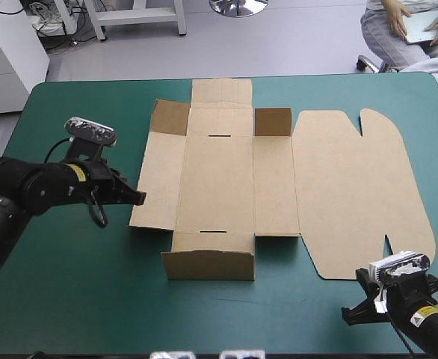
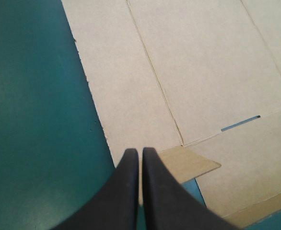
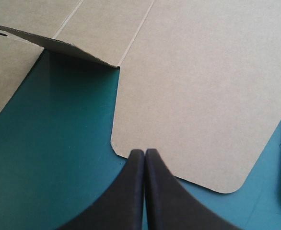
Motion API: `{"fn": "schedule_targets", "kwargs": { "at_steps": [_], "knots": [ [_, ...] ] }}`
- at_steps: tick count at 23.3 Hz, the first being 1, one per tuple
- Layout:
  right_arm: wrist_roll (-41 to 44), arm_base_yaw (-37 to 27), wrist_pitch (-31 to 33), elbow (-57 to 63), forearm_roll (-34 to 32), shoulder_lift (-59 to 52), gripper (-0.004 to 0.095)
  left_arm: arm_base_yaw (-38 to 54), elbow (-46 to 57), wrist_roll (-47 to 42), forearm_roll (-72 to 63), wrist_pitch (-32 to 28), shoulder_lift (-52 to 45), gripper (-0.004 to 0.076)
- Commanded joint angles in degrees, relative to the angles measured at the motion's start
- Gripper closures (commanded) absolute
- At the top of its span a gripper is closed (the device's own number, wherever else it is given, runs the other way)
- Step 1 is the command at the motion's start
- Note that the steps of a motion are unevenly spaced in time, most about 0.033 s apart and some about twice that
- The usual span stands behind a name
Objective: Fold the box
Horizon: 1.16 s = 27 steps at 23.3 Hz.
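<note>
One box (image 1: pixel 219 172), a cut sheet of brown board, lies at the centre of the high view on the table with the teal-green cover (image 1: pixel 92 299).

- You see it mostly flat, with the long middle panels running from the far edge toward the near edge.
- The near wall (image 1: pixel 208 263), a short brown flap at lower centre, stands raised.
- Two small square corner flaps (image 1: pixel 169 117) at upper centre stand tilted up, one on each side of the middle panel.
- Two thin slots (image 1: pixel 219 137) cut the middle panel, one near each end.
- The wide lid panel (image 1: pixel 353 194), with rounded corners, lies flat at centre right.

The left gripper (image 1: pixel 135 197), with black curved-fin fingers, is at centre left. Its fingers are pressed together with nothing between them, and the tip is at the box's left edge. You cannot tell whether it touches.

The right gripper (image 3: pixel 144 153) also has its fingers closed together and holds nothing. Its tip is at the lid panel's near edge, beside a rounded corner.
</note>
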Motion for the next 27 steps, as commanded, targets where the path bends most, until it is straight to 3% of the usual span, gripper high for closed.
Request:
{"fn": "schedule_targets", "kwargs": {
  "at_steps": [1, 5, 8, 13, 15, 19, 21, 23, 27],
  "knots": [
    [-0.5, -0.3, -3.2, -1.6, 0.4, 0.6, 0.0927, -0.3, -5.5, 1.5, -0.8, -0.5, 4.1, 0.0708],
    [-0.5, -0.3, -3.2, -1.6, 0.4, 0.6, 0.0927, 4.5, -7.8, 9.0, -9.8, 2.1, 8.4, 0.0708],
    [-0.5, -0.3, -3.2, -1.6, 0.4, 0.6, 0.0927, 19.7, -7.9, 19.1, -27.7, 5.8, 12.9, 0.0708],
    [-0.5, -0.3, -3.2, -1.6, 0.3, 0.6, 0.0927, 34.3, -7.9, 22.1, -41.4, 9.5, 17.9, 0.0708],
    [-0.5, -0.3, -3.2, -1.6, 0.3, 0.6, 0.0927, 36.1, -7.9, 22.1, -41.7, 11.6, 20.0, 0.064],
    [-0.5, -0.3, -3.3, -1.6, 0.3, 0.6, 0.0927, 36.2, -7.9, 22.1, -40.8, 12.4, 24.1, 0.0299],
    [-0.5, -0.3, -3.3, -1.6, 0.3, 0.6, 0.0927, 36.2, -7.9, 22.1, -40.8, 12.4, 25.9, 0.0191],
    [-0.5, -0.3, -3.3, -1.6, 0.3, 0.6, 0.0927, 36.2, -7.8, 22.1, -40.8, 12.4, 27.8, 0.0144],
    [-0.5, -0.3, -3.3, -1.6, 0.3, 0.6, 0.0927, 36.1, -6.6, 24.5, -41.0, 12.6, 30.2, 0.0143]
  ]
}}
